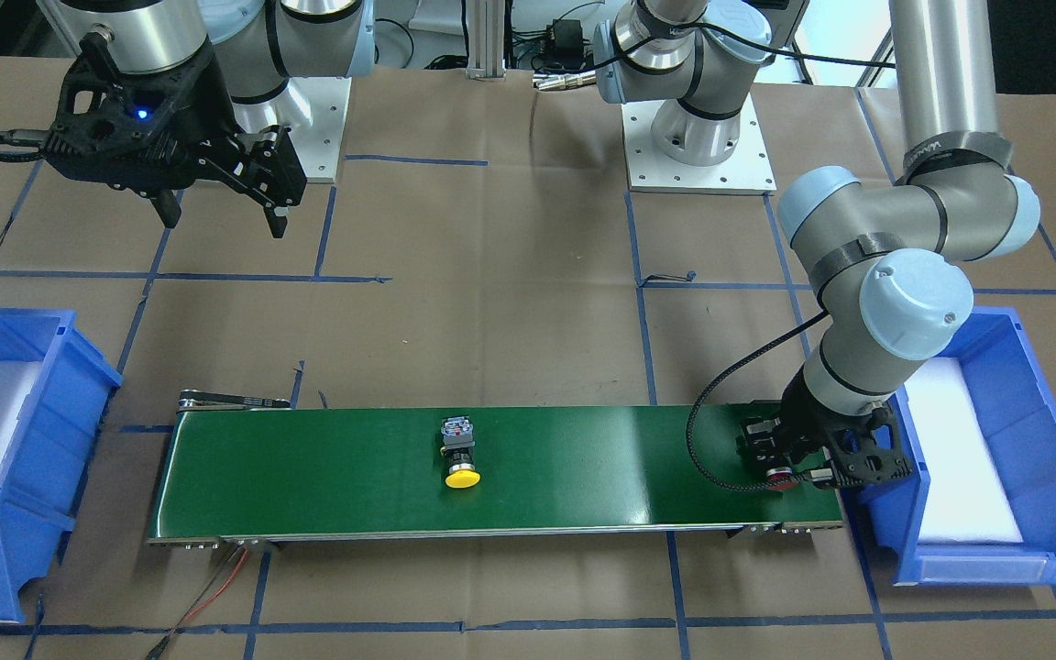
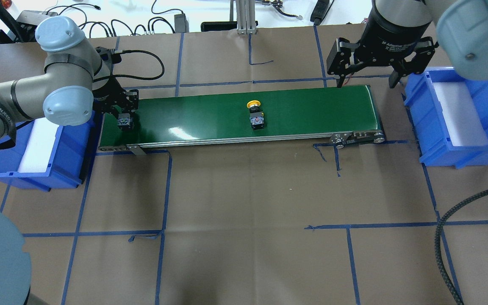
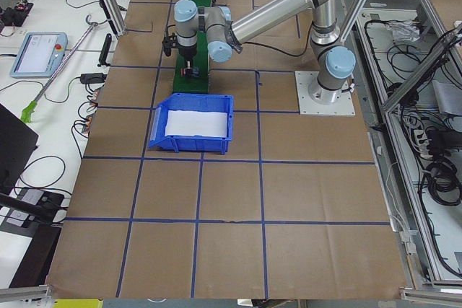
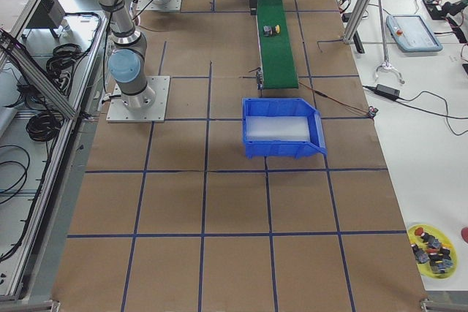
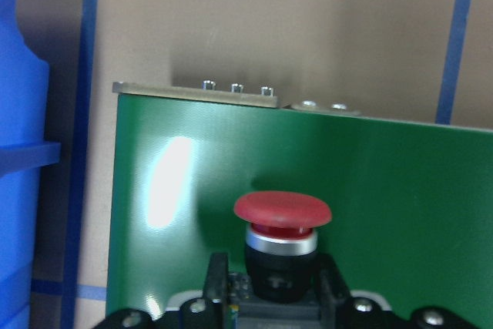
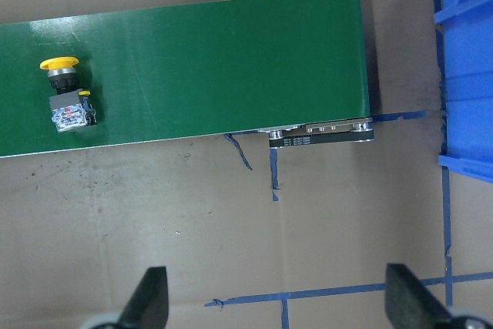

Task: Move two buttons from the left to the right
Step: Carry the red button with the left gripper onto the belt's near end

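The red button (image 5: 283, 213) lies on its side at the left end of the green conveyor belt (image 2: 311, 110). My left gripper (image 2: 124, 116) is shut on the button's black body, low over the belt; its red cap (image 1: 779, 476) peeks out under the fingers. The yellow button (image 2: 255, 114) lies alone on its side mid-belt, cap towards the far edge (image 6: 65, 94). My right gripper (image 2: 364, 80) hangs open and empty above the belt's right end, and its fingers (image 6: 150, 298) are spread wide.
A blue bin (image 2: 451, 154) with a white liner stands just past the belt's right end. A matching blue bin (image 2: 28, 178) sits under my left arm at the left end. Brown paper with blue tape lines covers the table.
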You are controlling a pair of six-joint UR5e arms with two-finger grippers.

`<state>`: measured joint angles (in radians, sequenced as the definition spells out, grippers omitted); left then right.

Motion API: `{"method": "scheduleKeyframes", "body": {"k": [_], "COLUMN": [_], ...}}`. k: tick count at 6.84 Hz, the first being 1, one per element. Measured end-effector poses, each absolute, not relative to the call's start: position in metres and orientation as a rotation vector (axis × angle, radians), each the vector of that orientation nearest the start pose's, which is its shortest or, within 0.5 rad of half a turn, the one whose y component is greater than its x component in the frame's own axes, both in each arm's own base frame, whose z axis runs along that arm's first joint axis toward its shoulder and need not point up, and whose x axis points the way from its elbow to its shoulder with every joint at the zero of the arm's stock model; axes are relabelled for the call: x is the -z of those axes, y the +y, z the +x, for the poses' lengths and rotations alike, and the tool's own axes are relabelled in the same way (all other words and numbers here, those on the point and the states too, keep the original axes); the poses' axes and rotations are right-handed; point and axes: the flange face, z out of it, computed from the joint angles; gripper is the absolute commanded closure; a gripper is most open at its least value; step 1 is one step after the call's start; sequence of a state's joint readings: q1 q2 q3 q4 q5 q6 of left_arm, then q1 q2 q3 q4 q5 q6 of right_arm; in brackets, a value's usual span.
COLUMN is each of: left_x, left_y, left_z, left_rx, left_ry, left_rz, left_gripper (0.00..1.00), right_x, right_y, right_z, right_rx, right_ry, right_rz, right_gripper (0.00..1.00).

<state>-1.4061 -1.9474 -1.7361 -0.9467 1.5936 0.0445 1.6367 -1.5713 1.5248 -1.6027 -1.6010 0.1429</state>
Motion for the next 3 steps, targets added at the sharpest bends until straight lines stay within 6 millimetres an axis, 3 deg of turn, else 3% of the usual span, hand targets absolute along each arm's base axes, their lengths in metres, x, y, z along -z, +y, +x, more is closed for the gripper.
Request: {"method": "scheduleKeyframes", "body": {"k": [3], "left_x": [-0.281], "left_y": [-0.623], "left_z": [-0.026], "left_rx": [0.226], "left_ry": [3.087], "left_rz": [-0.198], "left_gripper": [0.0], "right_x": [-0.516], "right_y": [-0.49], "right_z": [0.163], "right_rx": [0.134], "right_ry": [3.157], "right_rz": [0.123], "right_gripper": [0.0]}}
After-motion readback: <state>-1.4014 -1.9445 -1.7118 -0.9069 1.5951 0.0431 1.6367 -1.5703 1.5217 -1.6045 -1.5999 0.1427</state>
